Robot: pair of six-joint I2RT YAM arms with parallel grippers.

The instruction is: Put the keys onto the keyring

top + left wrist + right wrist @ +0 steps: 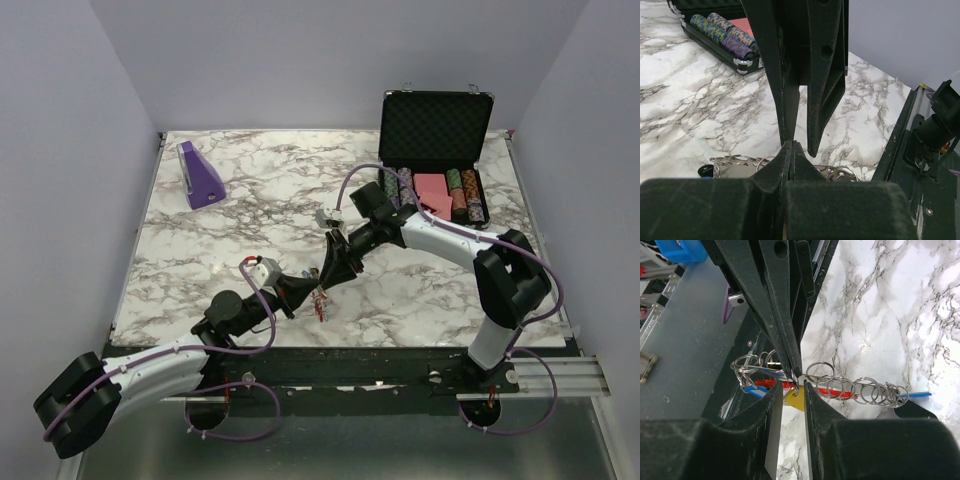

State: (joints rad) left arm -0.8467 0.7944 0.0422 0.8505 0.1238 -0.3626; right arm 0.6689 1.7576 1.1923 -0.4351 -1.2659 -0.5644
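I hold the keyring bunch of thin metal rings with a red crescent (832,389) well above the marble bench (250,215), near its middle, so both arms reach it. My left fingers (791,150) are clamped on it to steady it. My right fingers (791,390) stand slightly apart around the yellow-headed key (795,399), about to close on it.

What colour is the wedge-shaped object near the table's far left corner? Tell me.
Purple, clearest in the top external view.

On the marble tabletop (250,215), a purple wedge-shaped block (200,176) sits at the far left, well apart from an open black case (435,125) holding rows of poker chips (466,195).
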